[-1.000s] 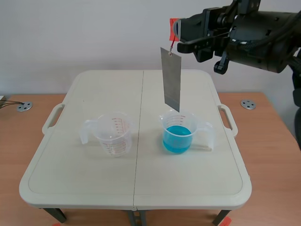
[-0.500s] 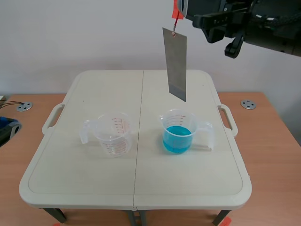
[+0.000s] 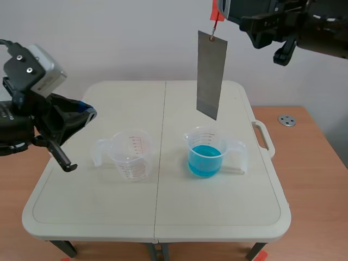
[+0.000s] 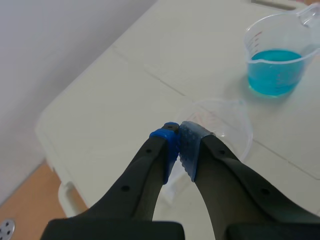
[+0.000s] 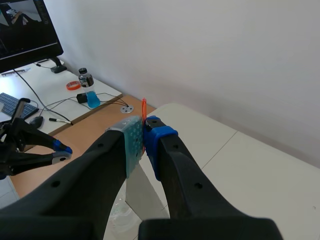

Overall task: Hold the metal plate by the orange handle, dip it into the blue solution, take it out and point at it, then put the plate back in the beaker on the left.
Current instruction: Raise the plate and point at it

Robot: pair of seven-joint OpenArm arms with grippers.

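Comparing this moment with the second before it, we see two changes. First, the right hand has carried the metal plate upward. A second ago its lower edge hung just at the rim of the right beaker, and now it hangs well clear above that beaker, nearly upright with a slight tilt. This hand is clamped on the orange handle, pads pressed against it from both sides, and the plate dangles beneath. Second, the left arm was absent from the scene a second ago and only edging in half a second ago. It now stands over the left edge of the desk. The left hand has its fingers closed together, pads meeting on nothing, and it sits near the empty left beaker (which shows just ahead of the fingertips in the left wrist view). The blue solution rests in the right beaker. The plate's lowest strip looks a shade darker, perhaps wet, though we cannot be sure. We judge the dip to be over and the plate taken out, so the pointing step is now in hand. The closed left hand looks set to serve as the pointer, but it is well apart from the plate and lower. The return to the left beaker has not begun.
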